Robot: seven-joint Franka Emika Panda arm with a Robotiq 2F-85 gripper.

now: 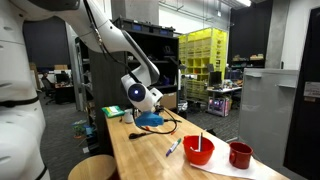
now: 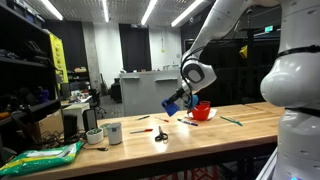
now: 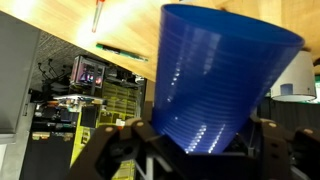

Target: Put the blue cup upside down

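My gripper [image 3: 198, 148] is shut on the blue cup [image 3: 215, 75], which fills the wrist view between the two fingers with its wide rim pointing away from the camera. In both exterior views the cup [image 1: 150, 119] [image 2: 175, 102] hangs tilted in the gripper [image 1: 148, 112] [image 2: 182, 98] just above the wooden table [image 1: 150, 155] [image 2: 200, 135].
A red bowl [image 1: 199, 150] with a utensil in it and a dark red cup [image 1: 240, 154] stand on a white sheet. A marker [image 1: 173, 147] lies beside them. A white cup [image 2: 112, 132], a small bowl [image 2: 94, 137], scissors [image 2: 160, 135] and a green bag [image 2: 40, 158] lie farther along the table.
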